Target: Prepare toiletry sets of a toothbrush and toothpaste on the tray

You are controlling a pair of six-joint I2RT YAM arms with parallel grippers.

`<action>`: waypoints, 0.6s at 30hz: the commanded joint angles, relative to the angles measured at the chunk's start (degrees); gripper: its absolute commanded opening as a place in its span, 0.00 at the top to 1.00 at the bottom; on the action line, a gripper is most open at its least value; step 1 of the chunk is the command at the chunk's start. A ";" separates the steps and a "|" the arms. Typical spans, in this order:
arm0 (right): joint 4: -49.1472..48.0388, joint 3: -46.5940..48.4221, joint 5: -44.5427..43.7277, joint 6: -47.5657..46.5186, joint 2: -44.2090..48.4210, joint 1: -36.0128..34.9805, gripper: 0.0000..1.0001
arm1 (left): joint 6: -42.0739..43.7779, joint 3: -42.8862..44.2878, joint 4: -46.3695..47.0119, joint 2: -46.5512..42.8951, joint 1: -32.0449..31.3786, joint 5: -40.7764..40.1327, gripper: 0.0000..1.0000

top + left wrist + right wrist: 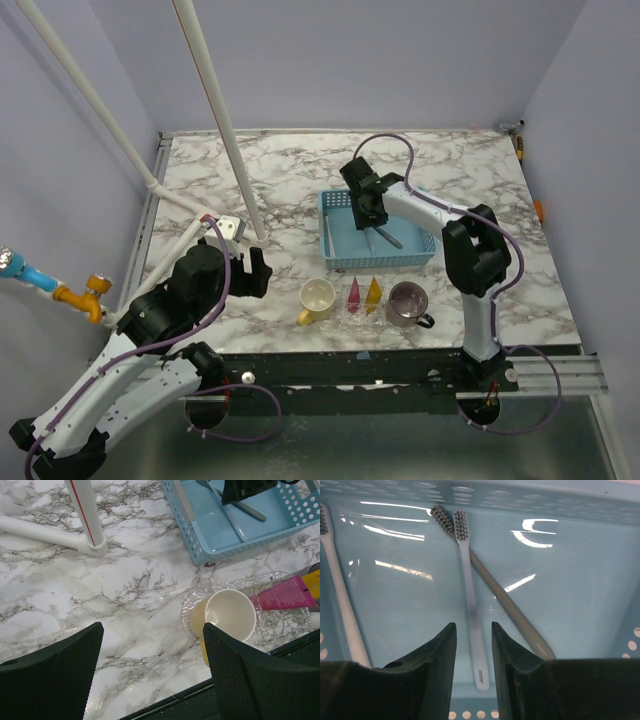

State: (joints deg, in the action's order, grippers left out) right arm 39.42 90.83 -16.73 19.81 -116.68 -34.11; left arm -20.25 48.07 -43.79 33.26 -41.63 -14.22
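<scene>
Hovering nearest, by the table's (250, 170) front edge, left gripper (152, 629), jaws released wide, nothing between them. Just right of it is the yellow mug (317, 299), at the left end of a clear tray (275, 622). Pink tube (353, 293) and yellow tube (373, 291) lie side by side on that tray, purple mug (407, 303) to their right. Behind the row sits the blue basket (340, 262). Right gripper (472, 626) is low inside it, jaws part-open and straddling the pale blue brush (470, 605), which lies flat on the basket floor, not clamped. Grey brush (510, 612) crosses under it, heads touching. A third pale brush (340, 600) lies apart at the left.
</scene>
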 commanded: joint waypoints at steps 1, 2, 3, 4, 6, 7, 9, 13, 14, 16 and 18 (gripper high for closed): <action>-1.42 2.08 2.19 -0.63 -2.49 0.59 0.63 | 0.74 -0.39 0.90 -0.44 0.38 -0.88 0.19; -1.49 2.08 2.14 -0.57 -2.89 0.62 0.63 | 0.74 -0.39 0.90 -0.32 0.39 -0.88 0.19; -1.54 2.09 2.07 -0.55 -3.10 0.70 0.63 | 0.74 -0.44 0.95 -0.37 0.36 -0.90 0.19; -1.54 2.15 2.12 -0.48 -3.41 0.79 0.63 | 0.74 -0.35 0.90 -0.22 0.37 -0.86 0.19; -1.54 2.31 2.39 -0.48 -3.85 0.96 0.64 | 0.74 -0.36 0.96 -0.31 0.39 -0.89 0.19; -1.54 2.25 2.34 -0.48 -4.03 0.97 0.63 | 0.72 -0.34 0.96 -0.30 0.33 -0.85 0.19; -1.45 2.33 2.27 -0.52 -4.17 1.24 0.64 | 0.74 -0.35 0.99 -0.32 0.34 -0.89 0.19; -1.49 2.11 2.57 -0.52 -4.54 1.59 0.64 | 0.75 -0.44 1.09 -0.31 0.33 -0.66 0.19; -1.47 2.03 2.71 -0.58 -4.69 1.72 0.64 | 0.80 -0.40 1.14 -0.27 0.38 -0.57 0.19; -1.52 1.79 3.32 -0.60 -5.16 1.76 0.64 | 0.83 -0.36 1.16 -0.08 0.41 -0.37 0.19; -1.49 1.39 3.71 -0.50 -5.61 1.77 0.64 | 0.80 -0.37 1.16 0.03 0.43 -0.28 0.19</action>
State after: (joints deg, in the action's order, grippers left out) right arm 38.61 91.57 -14.85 19.81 -119.74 -32.75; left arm -20.25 48.07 -43.77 33.28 -41.60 -14.24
